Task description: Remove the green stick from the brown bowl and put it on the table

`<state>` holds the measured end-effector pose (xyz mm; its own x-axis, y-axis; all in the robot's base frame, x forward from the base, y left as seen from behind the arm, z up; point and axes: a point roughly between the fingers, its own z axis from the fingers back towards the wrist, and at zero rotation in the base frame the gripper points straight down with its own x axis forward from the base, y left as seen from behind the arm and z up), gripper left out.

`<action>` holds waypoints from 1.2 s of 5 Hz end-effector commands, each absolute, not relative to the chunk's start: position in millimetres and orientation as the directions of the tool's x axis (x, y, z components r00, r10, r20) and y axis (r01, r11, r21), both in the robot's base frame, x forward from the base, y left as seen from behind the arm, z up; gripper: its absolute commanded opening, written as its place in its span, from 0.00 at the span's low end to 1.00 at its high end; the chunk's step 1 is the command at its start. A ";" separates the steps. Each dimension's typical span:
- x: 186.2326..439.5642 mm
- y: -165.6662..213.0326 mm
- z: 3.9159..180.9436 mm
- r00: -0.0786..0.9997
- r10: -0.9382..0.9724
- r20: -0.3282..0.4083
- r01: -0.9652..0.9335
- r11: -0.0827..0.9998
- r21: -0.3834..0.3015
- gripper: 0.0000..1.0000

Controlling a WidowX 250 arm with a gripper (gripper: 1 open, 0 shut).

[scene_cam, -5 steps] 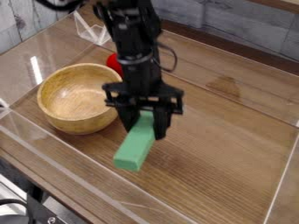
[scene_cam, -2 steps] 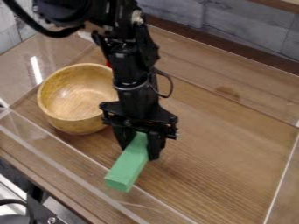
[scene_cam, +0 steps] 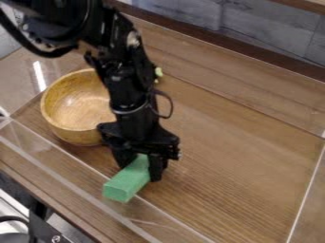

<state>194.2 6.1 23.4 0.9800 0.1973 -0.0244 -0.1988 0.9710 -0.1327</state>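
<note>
The green stick [scene_cam: 128, 179] is a bright green bar, outside the brown bowl [scene_cam: 76, 106] and low over the table [scene_cam: 241, 161], near its front edge. My gripper [scene_cam: 140, 163] is shut on the stick's upper end, fingers pointing straight down. The stick slants down toward the front left; I cannot tell if its lower end touches the wood. The bowl sits to the left, behind the gripper, and looks empty inside.
Clear acrylic walls [scene_cam: 76, 195] run round the table, one close in front of the stick. A red round toy [scene_cam: 155, 72] is hidden behind the arm. Open wood lies to the right of the gripper.
The arm has carried the green stick down and to the front left, away from the bowl's right side toward the front wall. The gripper stayed shut on it.
</note>
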 end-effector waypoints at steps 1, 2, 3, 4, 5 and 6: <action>204.3 5.3 24.8 0.983 0.184 0.006 -0.182 0.975 -0.128 0.00; 209.7 1.7 23.4 0.983 0.181 0.012 -0.178 0.976 -0.126 0.00; 218.4 8.6 23.1 0.974 0.226 0.020 -0.222 0.967 -0.124 0.00; 224.9 15.9 22.7 0.964 0.264 0.025 -0.259 0.958 -0.120 0.00; 230.8 22.0 23.0 0.956 0.291 0.033 -0.286 0.952 -0.114 0.00; 227.6 19.2 26.2 0.962 0.272 0.039 -0.266 0.958 -0.110 0.00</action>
<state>222.8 16.3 18.8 0.9620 0.2730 0.0083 -0.2704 0.9562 -0.1125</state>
